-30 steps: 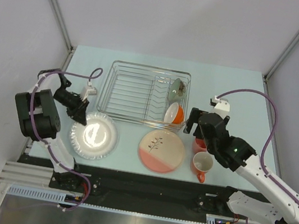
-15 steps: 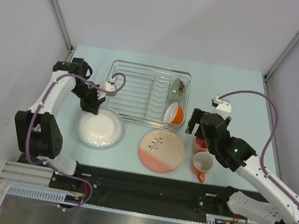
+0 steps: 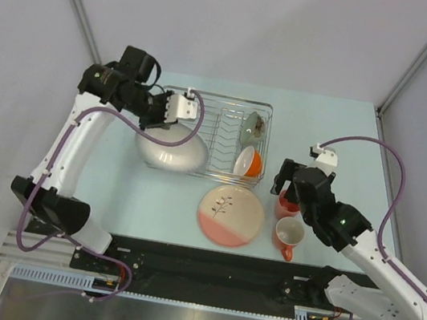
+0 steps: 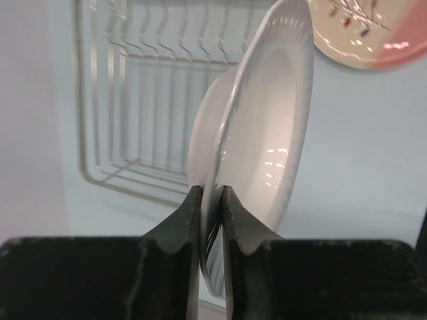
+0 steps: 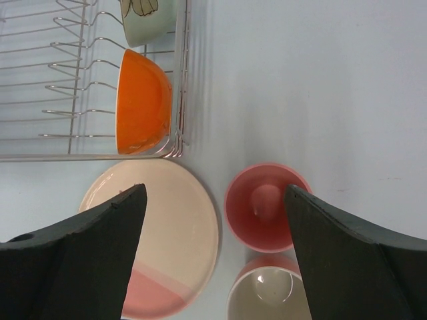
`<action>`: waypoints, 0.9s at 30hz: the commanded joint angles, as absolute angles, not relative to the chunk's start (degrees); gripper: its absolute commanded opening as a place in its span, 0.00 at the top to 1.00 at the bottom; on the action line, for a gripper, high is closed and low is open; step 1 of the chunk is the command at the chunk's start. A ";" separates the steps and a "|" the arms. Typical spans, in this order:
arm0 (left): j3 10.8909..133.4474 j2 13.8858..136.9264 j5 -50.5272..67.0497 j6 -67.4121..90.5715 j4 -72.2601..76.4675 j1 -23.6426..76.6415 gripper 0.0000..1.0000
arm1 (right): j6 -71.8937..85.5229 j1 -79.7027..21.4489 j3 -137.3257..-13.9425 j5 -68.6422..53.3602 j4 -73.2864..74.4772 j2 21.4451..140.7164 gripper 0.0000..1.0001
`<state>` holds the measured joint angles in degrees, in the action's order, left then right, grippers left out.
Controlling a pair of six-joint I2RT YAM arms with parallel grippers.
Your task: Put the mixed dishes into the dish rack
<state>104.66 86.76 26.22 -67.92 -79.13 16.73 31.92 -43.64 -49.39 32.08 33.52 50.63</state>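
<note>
My left gripper [image 3: 172, 121] [image 4: 211, 200] is shut on the rim of the white ruffled-rim plate [image 3: 172, 152] [image 4: 267, 127] and holds it tilted on edge over the front left of the wire dish rack [image 3: 202, 130] [image 4: 127, 100]. An orange bowl [image 3: 249, 162] [image 5: 143, 101] and a pale bowl [image 3: 253, 126] stand in the rack's right end. My right gripper [image 3: 285, 179] [image 5: 217, 200] is open, above the pink cup [image 3: 286, 206] [image 5: 265, 206]. The orange mug [image 3: 289, 235] [image 5: 265, 293] stands just in front of the cup. The cream plate with salmon segment [image 3: 231, 215] [image 5: 160, 233] lies on the table.
The table [image 3: 339, 139] is pale blue with grey walls on three sides. A purple cable [image 3: 377, 153] loops over the right arm. A black rail [image 3: 204, 268] runs along the near edge.
My left arm has lifted the white plate off the table and swung it up and right, tilted on edge, to the rack's front left. The right gripper has barely shifted.
</note>
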 commanded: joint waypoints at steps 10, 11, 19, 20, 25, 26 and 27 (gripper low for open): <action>130.92 98.36 32.71 -53.46 -63.19 19.33 1.00 | 34.27 -43.07 -46.85 32.78 33.31 46.14 0.12; 127.91 97.74 32.09 -52.39 -58.93 19.68 1.00 | 34.36 -43.07 -46.67 32.52 33.14 46.14 0.13; 120.41 101.86 25.15 -44.57 -33.53 22.24 1.00 | 35.51 -43.16 -45.70 32.08 33.48 45.97 0.13; 120.06 102.13 24.35 -44.30 -31.66 22.24 1.00 | 35.33 -43.15 -45.88 32.17 33.75 45.88 0.14; 119.44 103.62 21.45 -46.57 -24.00 22.59 1.00 | 34.98 -43.15 -45.62 32.43 33.93 45.70 0.14; 119.36 103.80 21.27 -47.45 -23.65 22.76 1.00 | 34.89 -43.15 -45.62 32.52 33.84 45.79 0.14; 119.44 104.49 21.36 -48.94 -23.47 22.85 1.00 | 35.07 -43.07 -45.62 32.52 33.92 45.79 0.14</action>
